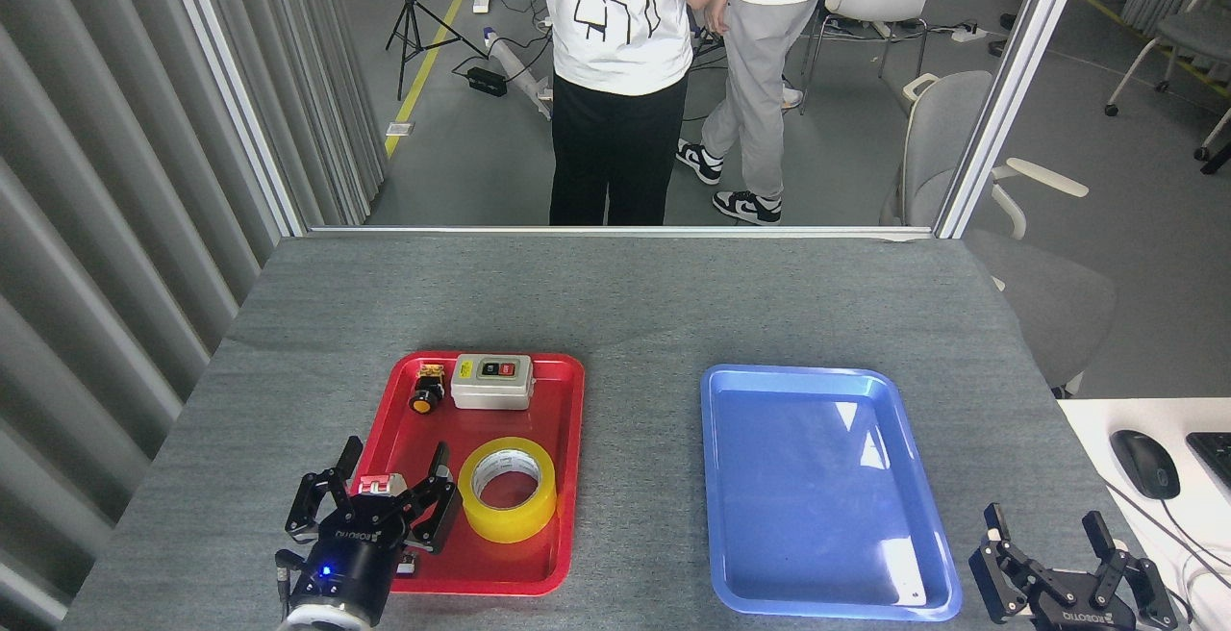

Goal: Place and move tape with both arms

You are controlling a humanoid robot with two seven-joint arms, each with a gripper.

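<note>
1. Head view showed a grey felt-covered table [615, 304] carrying two trays side by side, well apart.
2. Blue tray [731, 477] sat on the right with nothing in it; red tray [567, 477] sat on the left and held everything.
3. Tape [508, 489], a glossy yellow roll with a white printed core, lay flat in the near part of the red tray, hole facing up, so no long axis mattered for the grasp.
4. Left gripper [389, 487] hovered over the red tray's near-left corner, fingers spread apart and holding nothing; the tape lay just to its right, one finger near the roll's rim. Contact could not be confirmed.
5. Right gripper [1048, 540] sat at the near right table edge, beyond the blue tray, fingers also spread and empty, well apart from the tape.
6. Judgement: left arm was clearly the nearer one, so the pick looked like a short shift right and down.
7. Grey switch box [492, 381] and a small yellow-capped push button [426, 391] occupied the tray's far end, away from the roll.
</note>
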